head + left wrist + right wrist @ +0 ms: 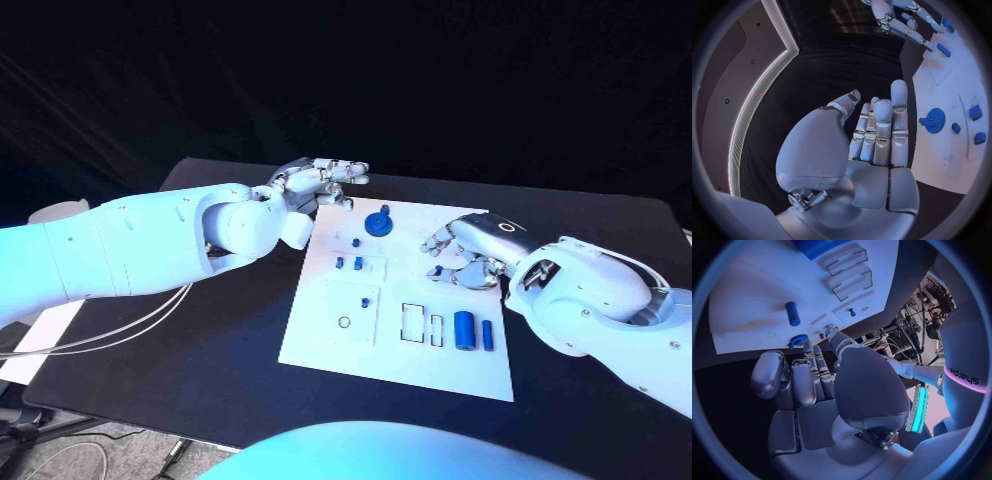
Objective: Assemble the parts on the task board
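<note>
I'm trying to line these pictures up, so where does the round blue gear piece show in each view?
Head view: the blue gear sits at the far end of the task board, right of the left hand.
Left wrist view: the gear lies on the board, beyond the fingers.
Right wrist view: I cannot pick it out with certainty.
Shared landmark: the white board.

Two white, smooth-shelled arms end in silver hands with jointed metal fingers: left hand (pixel 315 183), right hand (pixel 473 250). Thin pale cables (pixel 101 330) hang under the left arm. The back of the right hand bears a dark panel (pixel 542 277).
</note>
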